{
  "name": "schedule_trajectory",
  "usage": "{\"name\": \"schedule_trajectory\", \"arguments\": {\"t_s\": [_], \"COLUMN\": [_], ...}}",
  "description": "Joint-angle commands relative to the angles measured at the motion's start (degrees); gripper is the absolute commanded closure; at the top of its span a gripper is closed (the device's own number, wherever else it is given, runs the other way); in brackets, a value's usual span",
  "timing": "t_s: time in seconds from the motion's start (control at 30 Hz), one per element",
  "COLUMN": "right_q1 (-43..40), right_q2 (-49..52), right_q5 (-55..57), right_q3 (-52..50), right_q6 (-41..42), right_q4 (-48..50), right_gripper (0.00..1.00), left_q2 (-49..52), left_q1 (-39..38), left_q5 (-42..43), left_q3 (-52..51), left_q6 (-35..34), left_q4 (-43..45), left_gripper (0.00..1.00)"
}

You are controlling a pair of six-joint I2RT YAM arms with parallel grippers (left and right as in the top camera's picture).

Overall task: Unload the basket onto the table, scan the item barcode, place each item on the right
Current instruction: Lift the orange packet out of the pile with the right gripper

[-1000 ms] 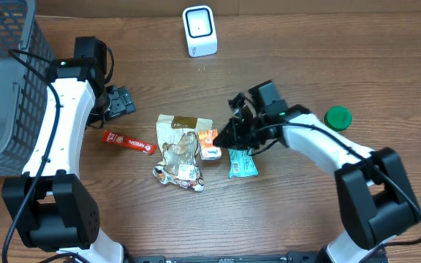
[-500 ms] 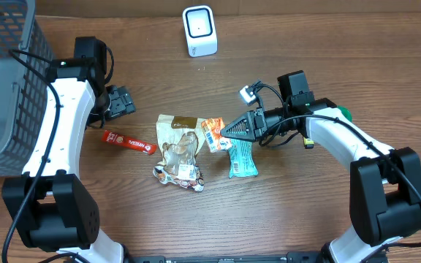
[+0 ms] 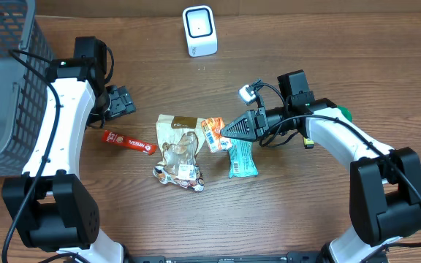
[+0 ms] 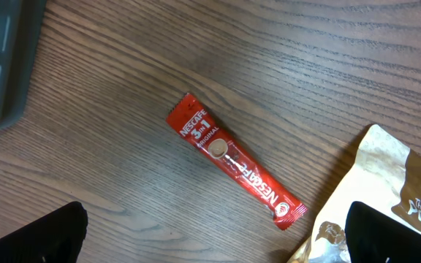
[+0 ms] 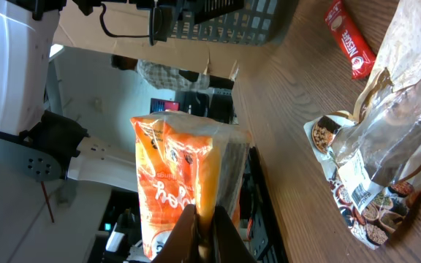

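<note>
Right now the right gripper (image 3: 226, 132) has its fingers closed on one edge of the orange snack packet (image 3: 211, 135), which is lifted off the worktop (image 3: 305, 212) at centre frame. To scan well, it should probably carry the packet to the white scanner (image 3: 199, 31) at top centre and turn the barcode squarely toward its window, film flat. The left gripper (image 3: 120, 101), fingers spread wide, hangs empty at upper left.
</note>
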Motion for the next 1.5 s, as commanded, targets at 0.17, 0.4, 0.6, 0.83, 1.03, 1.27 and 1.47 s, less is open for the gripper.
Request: {"name": "schedule_trajectory", "arguments": {"t_s": [0.17, 0.4, 0.6, 0.83, 1.03, 1.27, 1.47], "right_q1": [-0.22, -0.11, -0.11, 0.44, 0.44, 0.44, 0.42], "right_q2": [-1.55, -1.55, -1.55, -1.55, -1.55, -1.51, -1.51], "right_q5": [-1.29, -0.22, 4.42, 13.20, 16.37, 31.63, 33.29], "right_q3": [-0.26, -0.26, -0.26, -0.26, -0.26, -0.26, -0.20], "right_q6": [0.11, 0.11, 2.34, 9.42, 9.42, 9.40, 9.20], "right_q4": [0.74, 1.70, 1.66, 2.45, 2.40, 0.22, 2.01], "right_gripper": [0.96, 0.96, 0.96, 0.96, 0.96, 0.96, 0.96], "left_q2": [-0.02, -0.02, -0.02, -0.02, -0.02, -0.02, -0.02], "left_q1": [-0.42, -0.42, -0.42, -0.42, -0.42, -0.42, -0.42], "left_q5": [-0.55, -0.55, -0.55, -0.55, -0.55, -0.55, -0.55], "left_q3": [0.81, 0.81, 0.81, 0.81, 0.81, 0.81, 0.81], "left_q6": [-0.37, -0.37, -0.37, -0.37, -0.37, -0.37, -0.37], "left_q4": [-0.02, -0.02, 0.00, -0.02, -0.02, 0.00, 0.00], "left_gripper": [0.00, 0.00, 0.00, 0.00, 0.00, 0.00, 0.00]}}
